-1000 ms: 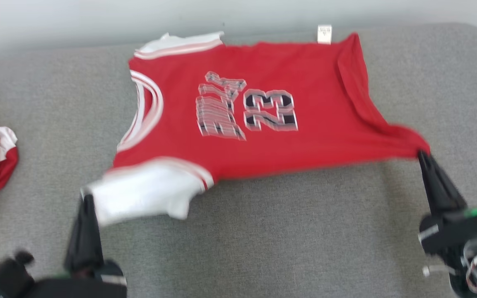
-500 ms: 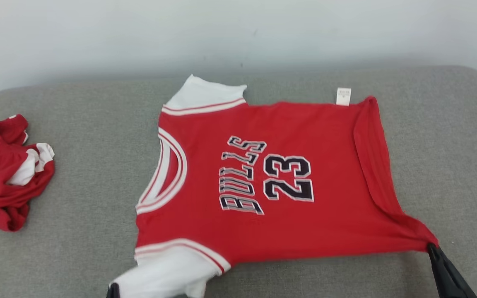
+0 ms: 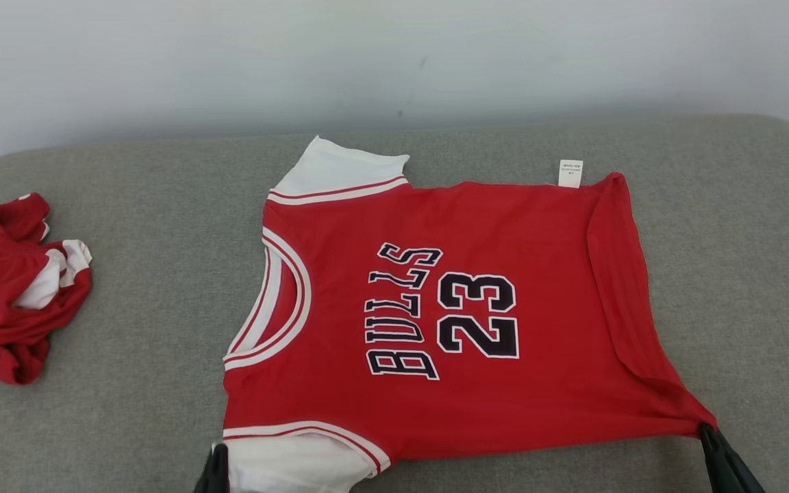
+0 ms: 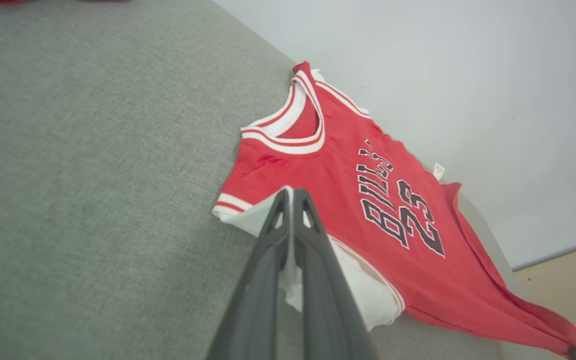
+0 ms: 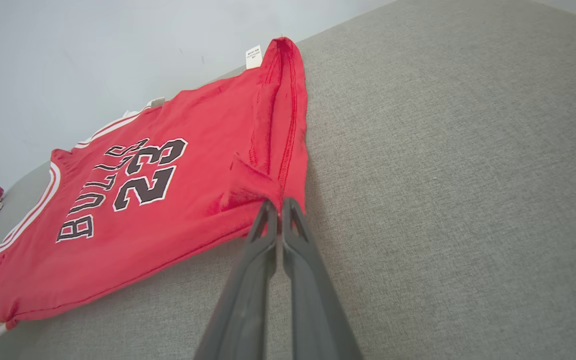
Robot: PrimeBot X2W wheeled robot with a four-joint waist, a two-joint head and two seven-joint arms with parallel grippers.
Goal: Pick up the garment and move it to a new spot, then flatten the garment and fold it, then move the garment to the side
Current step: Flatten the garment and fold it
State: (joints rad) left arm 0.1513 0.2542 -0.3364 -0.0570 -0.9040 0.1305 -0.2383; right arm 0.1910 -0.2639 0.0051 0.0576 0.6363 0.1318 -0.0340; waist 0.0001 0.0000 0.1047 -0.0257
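The garment [image 3: 435, 322] is a red jersey with white sleeves and "BULLS 23" lettering, spread across the grey cushion [image 3: 127, 411]. My left gripper [image 4: 290, 192] is shut on the near white sleeve [image 4: 253, 217], and its dark tip [image 3: 215, 465] shows at the head view's bottom edge. My right gripper [image 5: 278, 204] is shut on the garment's near hem corner [image 5: 253, 187], seen at the lower right [image 3: 708, 433] from the head. The cloth is pulled taut toward both grips. The right hem is folded over in a band [image 3: 617, 274].
A second crumpled red and white garment [image 3: 14, 294] lies at the cushion's left end. A pale wall [image 3: 394, 61] runs behind the cushion. The cushion's rounded right end [image 3: 778, 205] lies beyond the jersey. A tan floor [image 4: 568, 280] shows past the cushion.
The head camera has tilted up, so the whole picture sits lower. The jersey now lies flatter and still, and both grippers keep their hold on the sleeve and the hem corner.
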